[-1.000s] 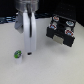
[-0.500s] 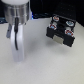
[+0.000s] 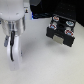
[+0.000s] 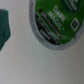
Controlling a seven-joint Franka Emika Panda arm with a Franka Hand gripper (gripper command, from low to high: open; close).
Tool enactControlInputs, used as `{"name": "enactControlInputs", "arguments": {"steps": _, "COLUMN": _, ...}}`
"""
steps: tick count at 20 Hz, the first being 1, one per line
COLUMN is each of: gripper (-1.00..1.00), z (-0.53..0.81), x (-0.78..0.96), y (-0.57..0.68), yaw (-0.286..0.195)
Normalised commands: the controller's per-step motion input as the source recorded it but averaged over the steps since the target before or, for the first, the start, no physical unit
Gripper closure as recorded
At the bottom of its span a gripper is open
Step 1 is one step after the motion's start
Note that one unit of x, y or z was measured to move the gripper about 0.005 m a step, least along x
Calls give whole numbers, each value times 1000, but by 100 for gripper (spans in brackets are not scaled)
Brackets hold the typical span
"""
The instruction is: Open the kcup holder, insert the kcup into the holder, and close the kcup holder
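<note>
Arm low at left of exterior frame, tool (image 3: pixel 11 47) jaw state unreadable; kcup (image 4: pixel 55 22) fills wrist frame's upper right, holder (image 3: pixel 61 29) upper right on counter (image 3: pixel 47 65); risk: off-centre descent clips the rim, tipping the kcup.

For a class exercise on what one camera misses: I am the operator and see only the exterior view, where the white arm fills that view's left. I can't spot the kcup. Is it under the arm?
Observer: The wrist view shows the kcup close below the camera, on a white surface, with its green top facing the lens.
Operator: Any print on it?
Observer: Yes, the green top reads "Dark Magic".
Operator: Is anything else near it?
Observer: A blurred dark green shape lies apart from the kcup. I cannot tell what it is.
</note>
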Motion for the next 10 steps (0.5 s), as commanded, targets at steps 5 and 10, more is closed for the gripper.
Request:
{"name": "enactControlInputs", "arguments": {"steps": 5, "gripper": -100, "z": -291, "x": -172, "y": -214, "yaw": -145}}
{"name": "enactControlInputs", "arguments": {"steps": 10, "gripper": 100, "z": -118, "x": -161, "y": -121, "yaw": -119}}
